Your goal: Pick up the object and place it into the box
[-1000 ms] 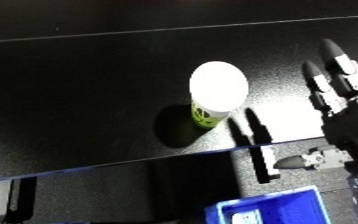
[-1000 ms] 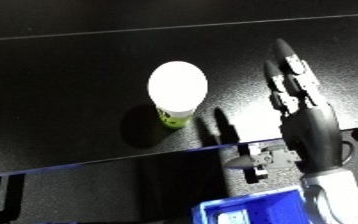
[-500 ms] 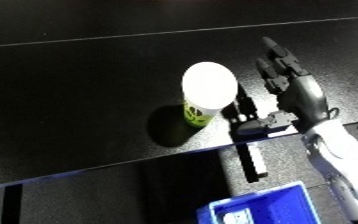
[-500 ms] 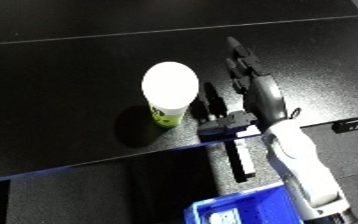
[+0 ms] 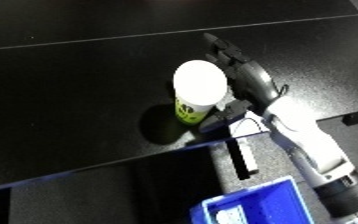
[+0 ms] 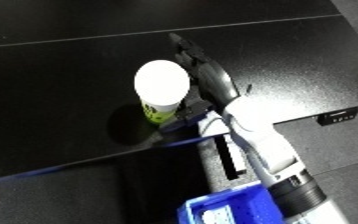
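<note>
1. White-lidded cup w/ lime-green printed lower wall (image 5: 196, 95) stands upright on the black matte bench (image 5: 69, 90), mid-frame; casts a dark round shadow to its left.
2. Right black hand (image 5: 246, 82) sits just beside the cup's right side; fingers (image 5: 222, 50) long and straight, reaching past the cup's far side; thumb low by the cup's base; looks to be touching the cup wall but not curled round it; hand open.
3. White and silver forearm (image 5: 304, 145) runs from lower right up to the hand, crossing the bench's front edge.
4. Blue plastic bin (image 6: 224, 210), corner only, at bottom edge, below the bench front, well apart from the cup; contents can't tell.
5. Left hand: not visible in either view.
</note>
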